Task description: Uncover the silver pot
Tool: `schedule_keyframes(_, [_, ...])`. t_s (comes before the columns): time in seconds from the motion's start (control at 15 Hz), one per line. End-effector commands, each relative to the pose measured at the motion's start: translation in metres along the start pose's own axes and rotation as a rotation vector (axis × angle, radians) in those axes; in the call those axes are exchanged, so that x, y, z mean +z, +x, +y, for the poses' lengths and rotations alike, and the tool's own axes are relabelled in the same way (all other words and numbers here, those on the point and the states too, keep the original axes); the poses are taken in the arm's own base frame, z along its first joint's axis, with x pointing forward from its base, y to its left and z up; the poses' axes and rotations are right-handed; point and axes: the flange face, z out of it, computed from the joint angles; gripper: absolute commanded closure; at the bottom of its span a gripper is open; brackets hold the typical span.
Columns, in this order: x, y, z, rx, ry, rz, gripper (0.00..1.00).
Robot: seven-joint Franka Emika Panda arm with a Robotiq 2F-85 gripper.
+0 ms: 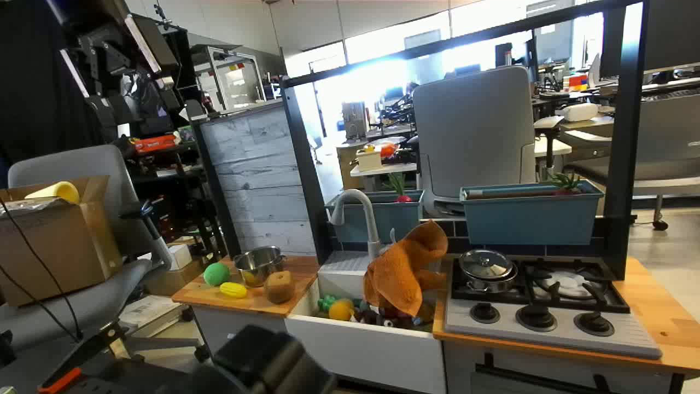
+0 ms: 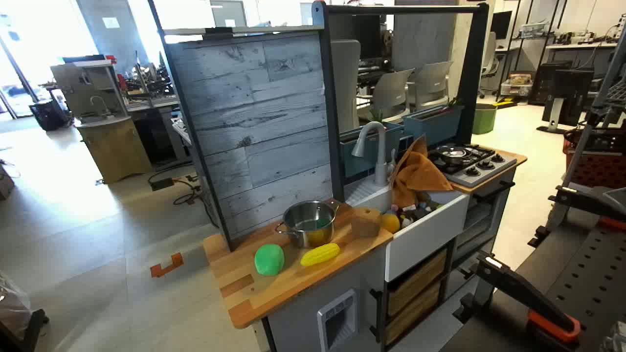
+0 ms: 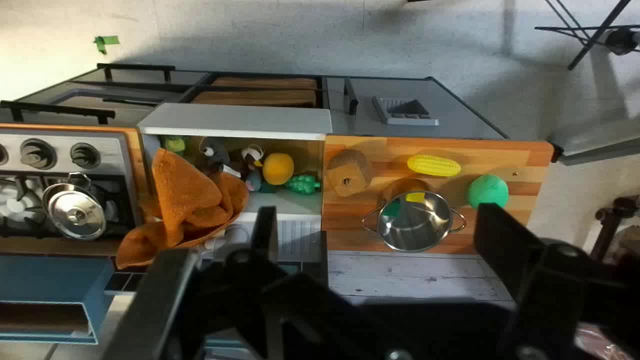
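Note:
A small silver pot (image 1: 490,285) stands on the left burner of the toy stove in an exterior view, with a shiny silver lid (image 1: 485,265) with a knob resting on top. In the wrist view the lid (image 3: 77,212) shows at the far left. Another silver pot (image 3: 415,225), without a lid, stands on the wooden counter; it also shows in an exterior view (image 2: 309,226). My gripper (image 3: 376,212) is open with nothing between its fingers, high above the counter side of the toy kitchen. In an exterior view the gripper (image 1: 134,112) hangs at the upper left.
An orange towel (image 1: 402,268) drapes over the sink by the faucet (image 2: 376,146). Several toys lie in the sink. A green ball (image 3: 488,191), yellow corn (image 3: 433,165) and a brown block (image 3: 347,173) surround the uncovered pot. Blue planters (image 1: 530,216) and a black frame stand behind the stove.

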Motion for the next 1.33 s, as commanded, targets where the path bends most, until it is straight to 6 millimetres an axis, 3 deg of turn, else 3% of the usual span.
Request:
schedule_keyframes(0.0, [-0.0009,0.0004,-0.0001,0.0,0.0,0.0,0.0])
schedule_keyframes(1.27, [0.0005,0.0067,0.002,0.011,-0.001,0.008,0.0])
